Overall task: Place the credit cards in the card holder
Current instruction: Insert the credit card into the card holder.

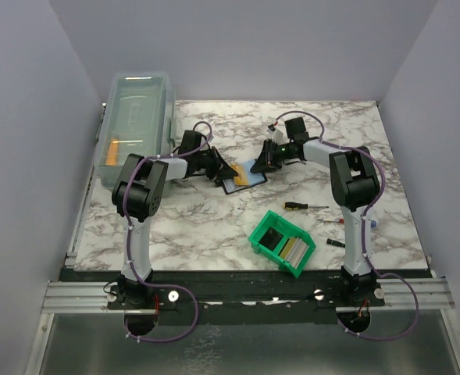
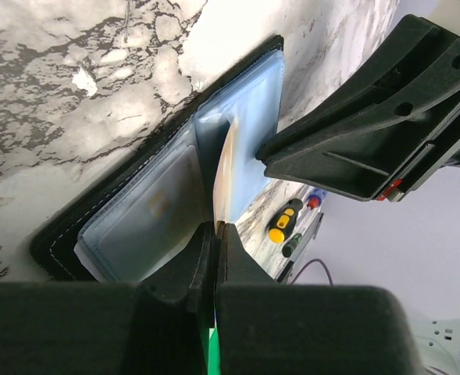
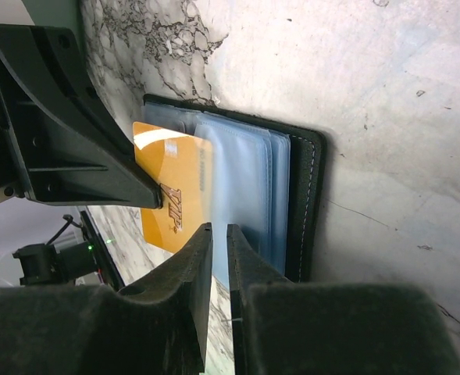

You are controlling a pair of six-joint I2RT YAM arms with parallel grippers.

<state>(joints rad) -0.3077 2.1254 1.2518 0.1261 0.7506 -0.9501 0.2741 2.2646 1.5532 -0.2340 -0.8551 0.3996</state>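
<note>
Card (image 3: pixel 173 187), orange, thin, stiff and slick, seems part-way into the holder (image 3: pixel 298 203) lying open on the tabletop (image 1: pixel 214 226), its outer edge pinched in the closed left pincer (image 2: pixel 215 230). The right pincer (image 3: pixel 216 234) looks nearly shut over a floppy sleeve (image 3: pixel 241 195) of the holder; holding its free edge should spread the pocket.

Clear box w/ lid (image 1: pixel 136 125) at far-left corner of surface (image 1: pixel 198 234); green bin (image 1: pixel 258 241) nr front edge; screwdrivers (image 1: pixel 301 206) twd right edge.

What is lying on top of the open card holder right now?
An orange VIP card, pinched by the left gripper, over the blue-grey sleeves of the card holder. It covers only part of the sleeves beneath.
</note>
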